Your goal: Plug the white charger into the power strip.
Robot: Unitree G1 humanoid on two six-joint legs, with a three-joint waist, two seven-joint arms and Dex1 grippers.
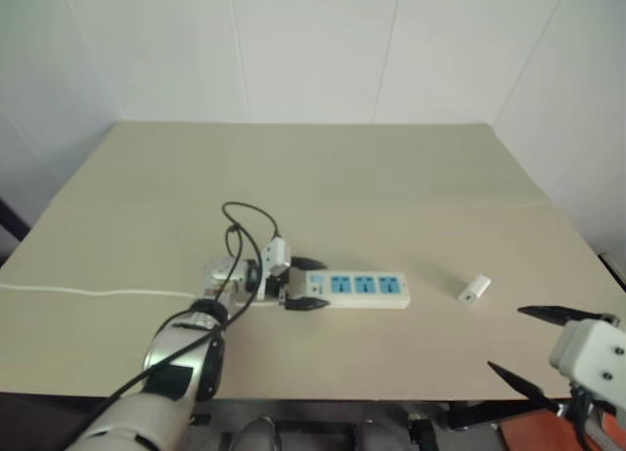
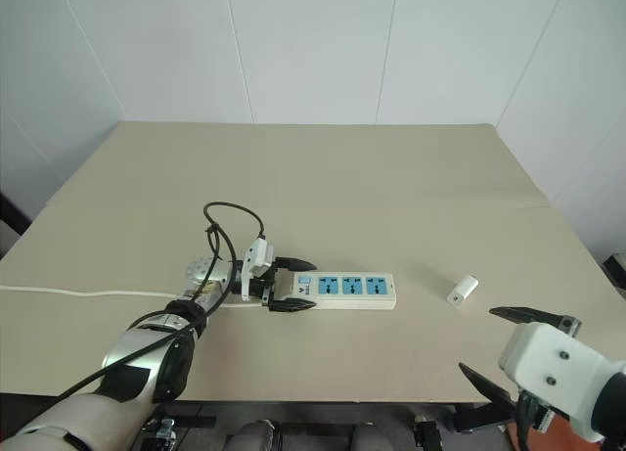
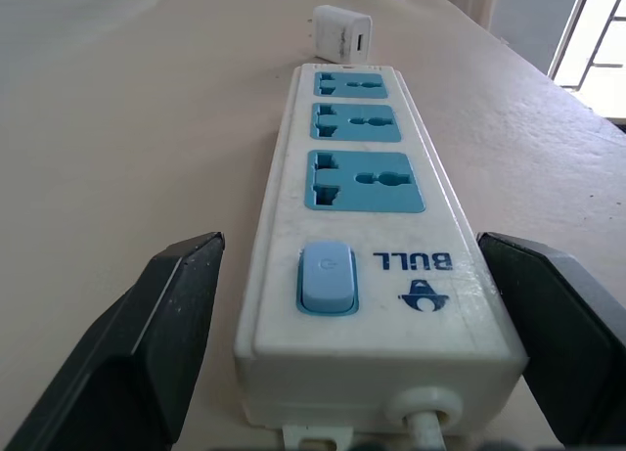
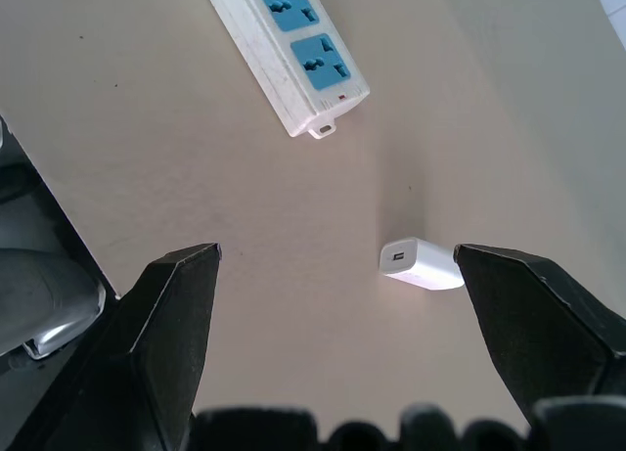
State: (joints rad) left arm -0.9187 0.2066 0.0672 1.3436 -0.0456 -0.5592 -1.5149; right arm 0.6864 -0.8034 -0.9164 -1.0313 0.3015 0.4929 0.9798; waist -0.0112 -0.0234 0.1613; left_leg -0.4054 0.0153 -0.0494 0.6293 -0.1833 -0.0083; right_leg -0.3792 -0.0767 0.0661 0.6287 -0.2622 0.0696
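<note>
We see our left gripper (image 1: 305, 283) spread wide around the power strip's (image 1: 364, 289) cord end; the white charger (image 1: 474, 289) lies near our wide-open right gripper (image 1: 533, 345), toward the desk's (image 1: 323, 167) right edge.

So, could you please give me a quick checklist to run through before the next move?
1. Left gripper open, fingers either side of the power strip's switch end: ok.
2. Strip gripped: not ok, fingers apart from its sides.
3. Right gripper open: ok.
4. White charger lying free on the table, right of the strip: ok.
5. Charger held: not ok.
6. Three blue sockets unobstructed: ok.
</note>
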